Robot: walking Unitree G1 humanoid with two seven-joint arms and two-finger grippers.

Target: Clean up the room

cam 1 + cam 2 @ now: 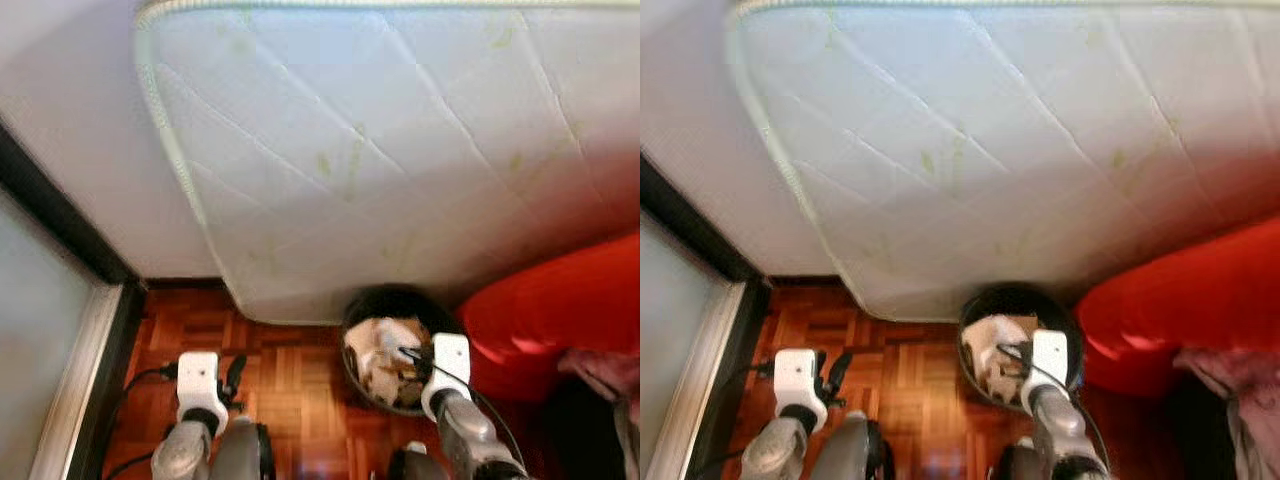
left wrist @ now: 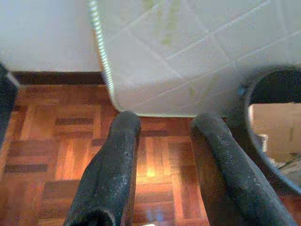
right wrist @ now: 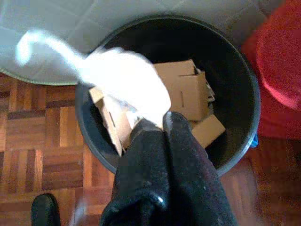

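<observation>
**Spotter:** Head camera first. What have you got?

**Me:** I'm looking down at parquet, with a bare mattress (image 1: 400,150) propped up ahead. My right gripper (image 1: 408,356) is over the mouth of the black bin (image 1: 358,375), which stands on the floor against the mattress's lower edge. A red cushion (image 1: 560,310) sits just beside the bin, on the gripper's outer side. The bin already holds cardboard scraps (image 1: 992,350), so I judge I'm parked there to drop rubbish in.

**Spotter:** And the left arm?

**Me:** The left gripper (image 1: 233,375) is low over bare floor, well apart from the bin. It's idle as far as I can judge.

**Spotter:** Left wrist view?

**Me:** The two fingers (image 2: 110,174) are spread with nothing between them but parquet (image 2: 51,141). The mattress corner is ahead of the tips, and the bin rim curves past the far finger.

**Spotter:** Right wrist view, then.

**Me:** The fingers are pressed together, pinching a white piece of litter (image 3: 124,82) at the tips. It's blurred, perhaps tissue or a bag, and I can't tell which. It hangs directly above the bin opening with the cardboard below it. A trailing end reaches past the rim, so my guess is I should let go only once it's all inside.
</observation>
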